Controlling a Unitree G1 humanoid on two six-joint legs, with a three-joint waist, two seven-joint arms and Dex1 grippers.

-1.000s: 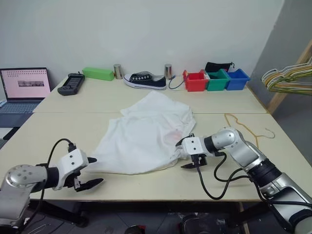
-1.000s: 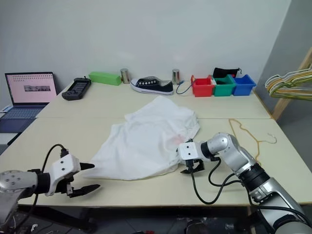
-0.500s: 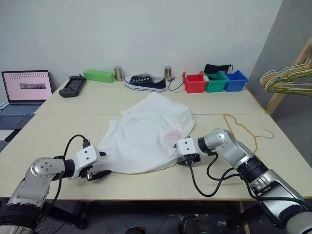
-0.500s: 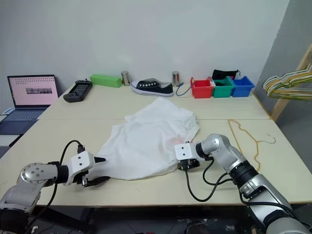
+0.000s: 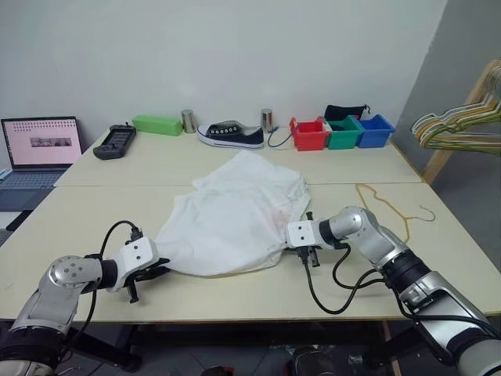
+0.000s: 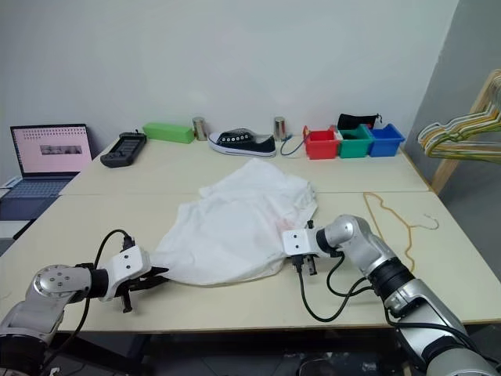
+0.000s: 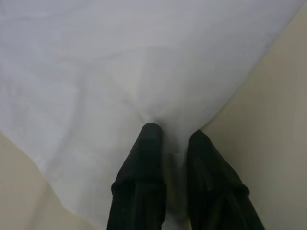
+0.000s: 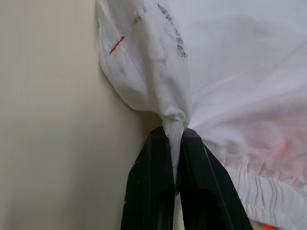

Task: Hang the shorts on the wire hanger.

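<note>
Shorts (image 5: pixel 235 215) are spread mid-table (image 5: pixel 235 290); wire hanger (image 5: pixel 387 205) is laid to the right, shoe (image 5: pixel 231 134) and bins (image 5: pixel 343 131) far behind.

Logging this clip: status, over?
Both pincers, left and right, shut on white thin-cloth shorts. Yellow wire hanger lies beside. Nothing blocking.

No legible text, not even on the laptop (image 5: pixel 37 145) screen

Even, bright indoor light from above, no glare; the pale beige table (image 5: pixel 235 160) carries only faint soft shadows (slightly darker just under the crumpled white thin-cloth shorts (image 5: pixel 235 219)). Head views are sharp, with mild bowing at edges. Left wrist close-up is soft and hazy, right wrist crisper.
</note>
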